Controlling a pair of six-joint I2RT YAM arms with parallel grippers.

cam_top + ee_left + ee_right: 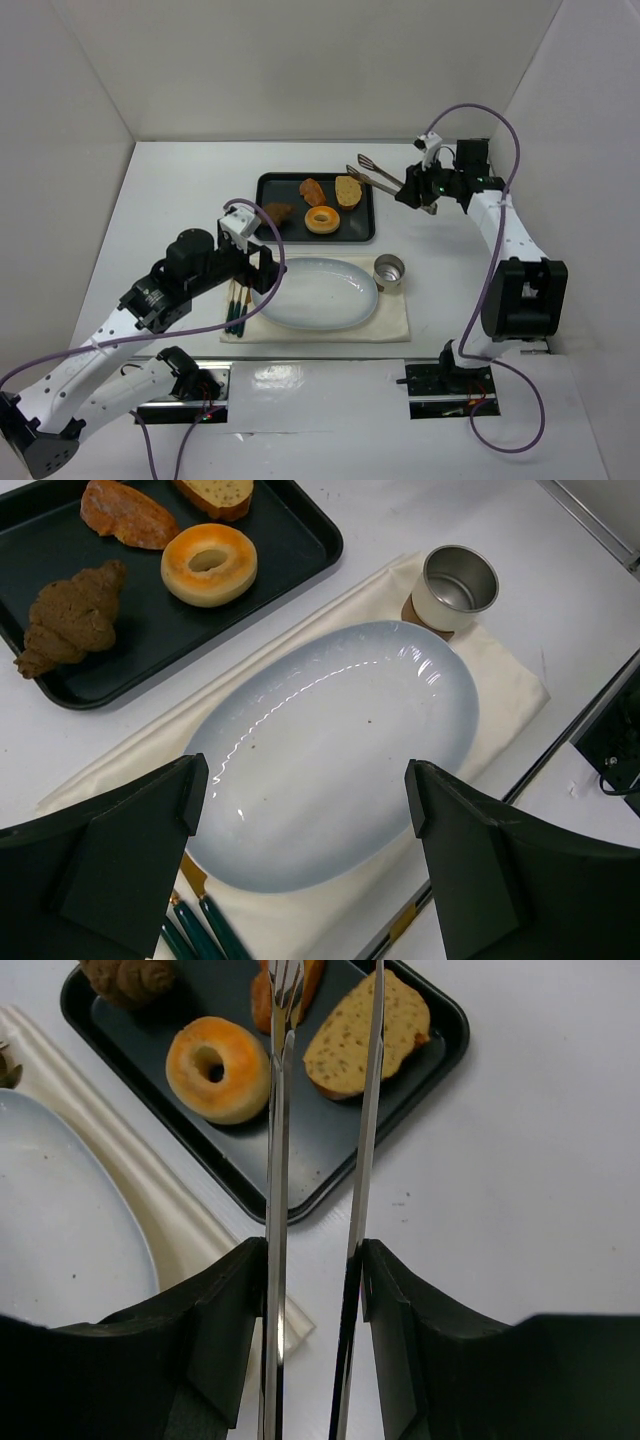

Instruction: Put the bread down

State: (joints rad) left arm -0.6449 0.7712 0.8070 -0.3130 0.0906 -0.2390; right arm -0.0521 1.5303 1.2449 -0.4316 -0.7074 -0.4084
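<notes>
Closest to us in the right wrist view, the black fingers of the right hand [313, 1270] are clamped on the two arms of a pair of long metal tongs [275, 1160], and those arms stand slightly apart. The bread [259, 998], a glossy reddish-orange oval pastry, lies toward the far side of a black rectangular tray [275, 188]. The forked tong tip lines up over it in that view, but we cannot tell whether it touches. Just right of the bread sits a pale seeded slice [348, 190], on its near side an orange ring donut [322, 219], and to its left a dark brown lumpy croissant [278, 211]. Nearer the arms, a pale blue oval plate [315, 290] rests on a cream cloth [395, 320] on the white worktop [180, 200]. A small metal cup [389, 270] stands by the plate's right end and green-handled utensils [238, 310] lie at its left. The left hand [300, 790] hangs over the plate with its fingers wide apart.
</notes>
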